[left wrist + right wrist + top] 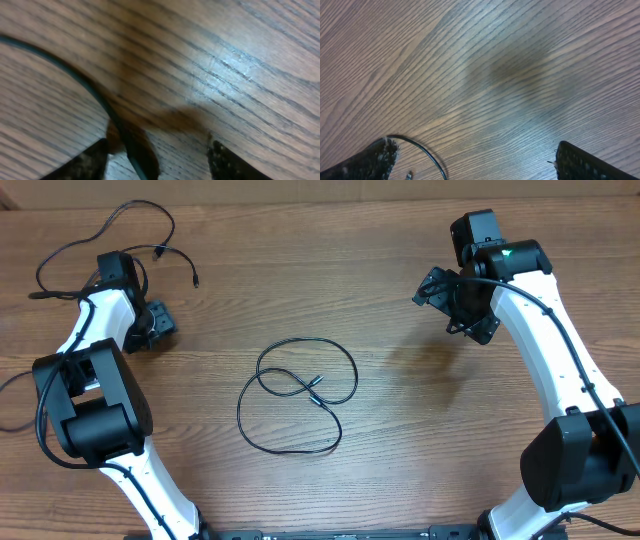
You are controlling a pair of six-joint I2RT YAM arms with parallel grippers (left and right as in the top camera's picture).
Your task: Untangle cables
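Your left gripper (156, 154) sits low over the table (400, 250), far left. Its fingers stand apart. The far-left cable (75, 75) runs between them, nearer one finger; the view is blurred, so you cannot tell whether it touches. Overhead, that cable sprawls from the gripper toward the back edge, with two plug ends lying loose on the wood to its right.

The looped cable (300, 395) lies mid-table, crossing over itself, a silvery tip inside the loops. It is well apart from both grippers.

Your right gripper (476, 152) is at the far right, jaws spread wide, nothing between them. A thin black arc (422, 150) shows beside one finger; you cannot tell which cord it is.
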